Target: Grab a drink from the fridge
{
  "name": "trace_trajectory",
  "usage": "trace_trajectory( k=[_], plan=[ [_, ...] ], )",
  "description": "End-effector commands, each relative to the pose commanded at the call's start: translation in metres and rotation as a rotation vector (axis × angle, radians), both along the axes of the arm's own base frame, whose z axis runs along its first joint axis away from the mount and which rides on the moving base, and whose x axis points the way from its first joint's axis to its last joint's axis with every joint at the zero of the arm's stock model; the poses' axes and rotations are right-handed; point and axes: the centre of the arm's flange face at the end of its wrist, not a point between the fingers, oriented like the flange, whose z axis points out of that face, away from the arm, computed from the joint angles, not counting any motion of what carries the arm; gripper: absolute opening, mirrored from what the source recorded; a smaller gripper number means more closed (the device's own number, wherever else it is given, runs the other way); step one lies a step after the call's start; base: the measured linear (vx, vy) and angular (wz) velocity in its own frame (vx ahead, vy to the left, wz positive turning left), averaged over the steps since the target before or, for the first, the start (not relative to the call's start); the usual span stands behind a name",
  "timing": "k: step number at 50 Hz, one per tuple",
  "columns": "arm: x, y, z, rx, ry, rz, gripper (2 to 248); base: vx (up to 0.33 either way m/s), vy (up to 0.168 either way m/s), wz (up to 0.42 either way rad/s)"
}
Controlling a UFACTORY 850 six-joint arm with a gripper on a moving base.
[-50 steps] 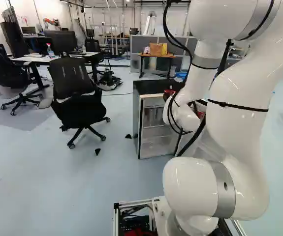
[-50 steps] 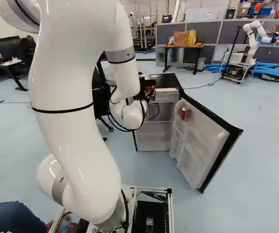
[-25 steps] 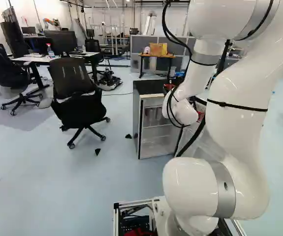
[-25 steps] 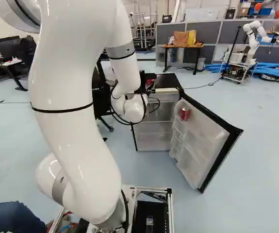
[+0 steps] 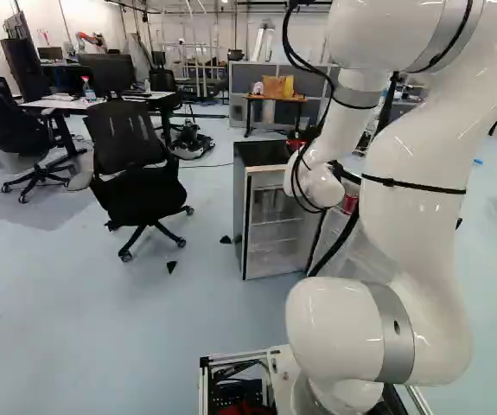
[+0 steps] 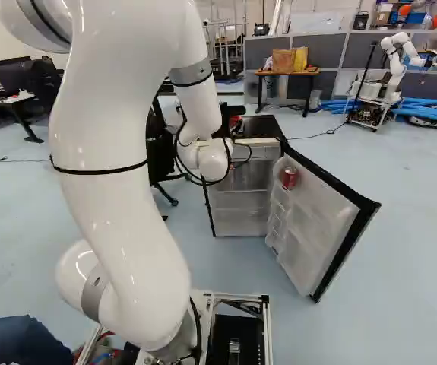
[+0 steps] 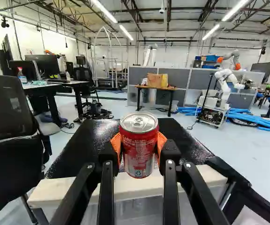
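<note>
My gripper (image 6: pixel 237 130) is above the front of the small black-topped fridge (image 5: pixel 240 212), partly hidden by the wrist. In the wrist view the gripper (image 7: pixel 139 149) is shut on an upright red can (image 7: pixel 139 152), an orange pad pressing each side. The same red can (image 6: pixel 235 120) shows behind the wrist in the right base view. Beyond and below it lies the fridge's dark top (image 7: pixel 85 143) with its pale front edge. The fridge door (image 6: pixel 328 220) stands open, and another red can (image 6: pixel 289 178) sits in its upper shelf.
A black office chair (image 5: pixel 136 169) stands left of the fridge in the left base view. Behind the fridge is a small table (image 6: pixel 286 74) with bags. Another robot (image 6: pixel 389 72) stands farther back by blue tubes (image 6: pixel 431 114). The open door juts out toward my base.
My wrist and gripper have risen from the fridge's front to above its top edge, and the gripped can has moved up with them. Base, fridge and door have stayed put.
</note>
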Motion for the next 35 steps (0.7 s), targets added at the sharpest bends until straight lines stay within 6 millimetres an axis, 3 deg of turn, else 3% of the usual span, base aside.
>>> trace_trajectory(
  k=[35],
  plan=[
    [0.054, -0.005, 0.012, -0.010, 0.076, 0.008, 95, 0.000, 0.000, 0.000]
  ],
)
